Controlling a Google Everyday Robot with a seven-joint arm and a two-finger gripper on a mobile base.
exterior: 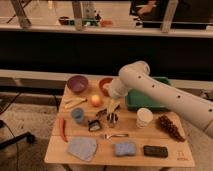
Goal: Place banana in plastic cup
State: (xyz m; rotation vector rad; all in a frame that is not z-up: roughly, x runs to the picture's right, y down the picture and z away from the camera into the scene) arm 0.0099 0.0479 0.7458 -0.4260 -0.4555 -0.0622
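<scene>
The banana [74, 103], small and yellow, lies on the left part of the wooden table [165, 157], in front of the purple bowl [77, 83]. The light-blue plastic cup [77, 115] stands upright just in front of the banana. My gripper [111, 106] hangs from the white arm [150, 87] over the middle of the table. It is right of the round orange fruit [96, 100] and above the shiny metal cup [112, 119], about a bowl's width right of the banana and the cup. It holds nothing that I can see.
An orange bowl [104, 85] and a green tray [150, 100] are at the back. A white cup [144, 118] and grapes [170, 127] are on the right. A red chili [62, 129], grey cloth [82, 148], fork [115, 135], blue sponge [125, 148] and black block [155, 151] lie along the left and front.
</scene>
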